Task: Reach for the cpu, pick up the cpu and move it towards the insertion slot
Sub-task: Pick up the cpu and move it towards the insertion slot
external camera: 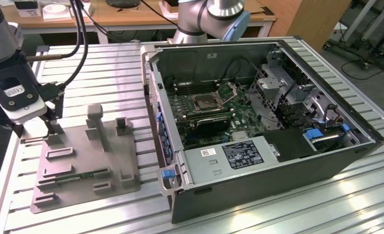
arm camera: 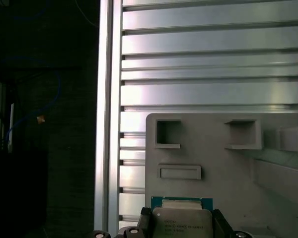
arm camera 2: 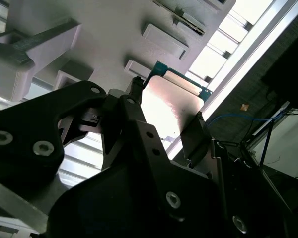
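The jaws pinch the cpu point(arm camera: 182, 220) by two opposite edges, so it sits squarely between them. Its metal top shows in the first wrist view and in the second. It is at the grey fixture point(external camera: 88, 161) by the worktop's point(external camera: 277, 219) edge on the exterior view's left. That is well apart from the slot point(external camera: 205, 102) inside the open case point(external camera: 257, 190).
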Robot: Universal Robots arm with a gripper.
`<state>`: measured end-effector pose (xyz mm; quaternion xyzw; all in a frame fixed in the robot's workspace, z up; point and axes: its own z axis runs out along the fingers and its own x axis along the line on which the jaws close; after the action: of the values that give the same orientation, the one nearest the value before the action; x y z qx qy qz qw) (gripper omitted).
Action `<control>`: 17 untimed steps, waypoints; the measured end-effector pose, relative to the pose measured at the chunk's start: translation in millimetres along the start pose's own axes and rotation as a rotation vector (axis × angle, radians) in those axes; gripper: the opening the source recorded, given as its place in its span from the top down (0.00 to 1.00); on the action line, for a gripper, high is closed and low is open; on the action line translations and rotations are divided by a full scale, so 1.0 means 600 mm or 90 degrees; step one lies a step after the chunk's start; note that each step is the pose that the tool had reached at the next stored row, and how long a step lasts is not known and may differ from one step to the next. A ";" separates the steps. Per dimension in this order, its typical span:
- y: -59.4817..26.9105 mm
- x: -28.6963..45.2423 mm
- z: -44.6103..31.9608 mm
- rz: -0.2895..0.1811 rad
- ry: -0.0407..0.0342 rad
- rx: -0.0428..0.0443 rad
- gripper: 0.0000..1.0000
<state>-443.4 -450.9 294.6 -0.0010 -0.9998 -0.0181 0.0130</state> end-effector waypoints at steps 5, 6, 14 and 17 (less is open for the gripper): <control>0.000 0.000 -0.005 0.000 0.0001 0.0000 0.45; 0.000 0.000 -0.006 0.000 0.0000 0.0000 0.45; 0.000 0.000 -0.014 0.000 0.0001 0.0000 0.45; 0.001 0.000 -0.017 0.000 0.0000 0.0000 0.45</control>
<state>-443.4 -450.9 304.8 -0.0010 -0.9998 -0.0181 0.0131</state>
